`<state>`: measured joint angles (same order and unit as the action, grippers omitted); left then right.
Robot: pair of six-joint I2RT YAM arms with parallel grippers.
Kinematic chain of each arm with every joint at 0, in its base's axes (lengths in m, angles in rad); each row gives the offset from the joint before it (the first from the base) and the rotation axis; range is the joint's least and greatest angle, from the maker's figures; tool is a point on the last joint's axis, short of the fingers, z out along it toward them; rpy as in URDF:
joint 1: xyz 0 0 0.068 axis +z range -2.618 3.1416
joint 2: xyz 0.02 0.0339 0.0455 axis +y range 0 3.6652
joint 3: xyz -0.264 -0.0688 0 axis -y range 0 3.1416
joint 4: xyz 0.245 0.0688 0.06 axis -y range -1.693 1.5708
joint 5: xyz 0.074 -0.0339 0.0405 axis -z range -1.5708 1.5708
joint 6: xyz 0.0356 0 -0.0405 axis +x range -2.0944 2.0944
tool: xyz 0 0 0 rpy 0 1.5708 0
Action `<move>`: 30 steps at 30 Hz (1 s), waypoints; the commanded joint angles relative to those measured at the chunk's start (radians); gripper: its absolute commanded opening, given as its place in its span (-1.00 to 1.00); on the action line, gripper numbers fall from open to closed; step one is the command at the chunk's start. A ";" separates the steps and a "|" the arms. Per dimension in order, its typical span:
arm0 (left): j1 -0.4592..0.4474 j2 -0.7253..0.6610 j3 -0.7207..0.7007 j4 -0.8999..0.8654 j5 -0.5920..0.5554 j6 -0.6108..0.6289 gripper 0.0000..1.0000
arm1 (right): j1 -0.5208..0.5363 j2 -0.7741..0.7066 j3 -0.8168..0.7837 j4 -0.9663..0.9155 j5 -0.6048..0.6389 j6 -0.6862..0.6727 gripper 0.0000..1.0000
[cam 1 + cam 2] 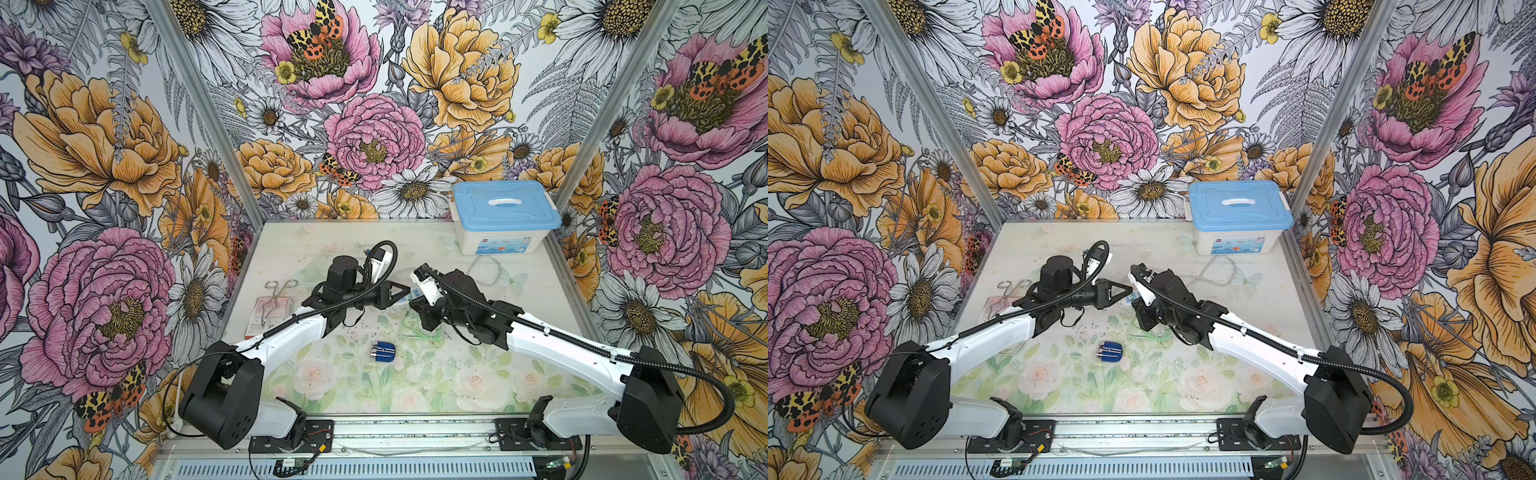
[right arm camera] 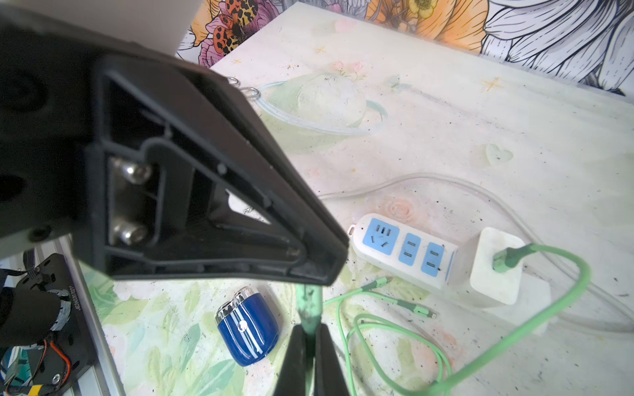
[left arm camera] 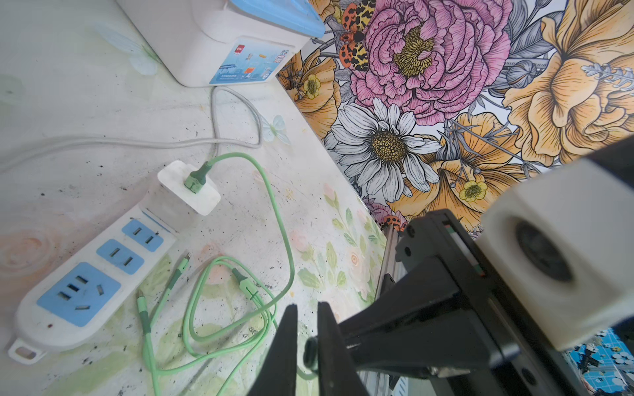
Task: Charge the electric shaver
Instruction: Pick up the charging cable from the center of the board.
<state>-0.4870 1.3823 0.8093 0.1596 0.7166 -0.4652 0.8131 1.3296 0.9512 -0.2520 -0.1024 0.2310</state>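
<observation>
**Plug pinched, shaver waits**
My right hand (image 2: 308, 331) pinches the green cable (image 2: 309, 303) end, meant for the electric shaver (image 1: 383, 352) lying toward the bench's (image 1: 291, 241) front edge; my left hand (image 3: 306, 310), barely parted, hangs beside.

- Floral wallpaper (image 1: 374, 137) of pink and orange blooms covers three walls
- Aluminium posts (image 1: 204, 110) stand at the back corners
- Pale rose-printed tabletop (image 1: 478, 382), speckled dark
</observation>
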 commanded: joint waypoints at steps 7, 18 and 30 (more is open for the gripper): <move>0.011 0.003 -0.001 0.055 -0.023 -0.004 -0.57 | 0.008 -0.010 0.019 0.010 -0.014 0.008 -1.00; 0.013 -0.015 -0.016 0.026 -0.007 0.005 -0.45 | 0.004 -0.001 0.029 0.010 0.032 0.010 -1.00; 0.006 -0.015 -0.020 0.026 0.026 0.009 -0.68 | -0.001 0.014 0.043 0.008 0.064 0.016 -1.00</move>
<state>-0.4858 1.3827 0.8021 0.1806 0.7097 -0.4690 0.8127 1.3331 0.9531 -0.2523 -0.0643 0.2386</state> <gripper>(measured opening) 0.154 0.061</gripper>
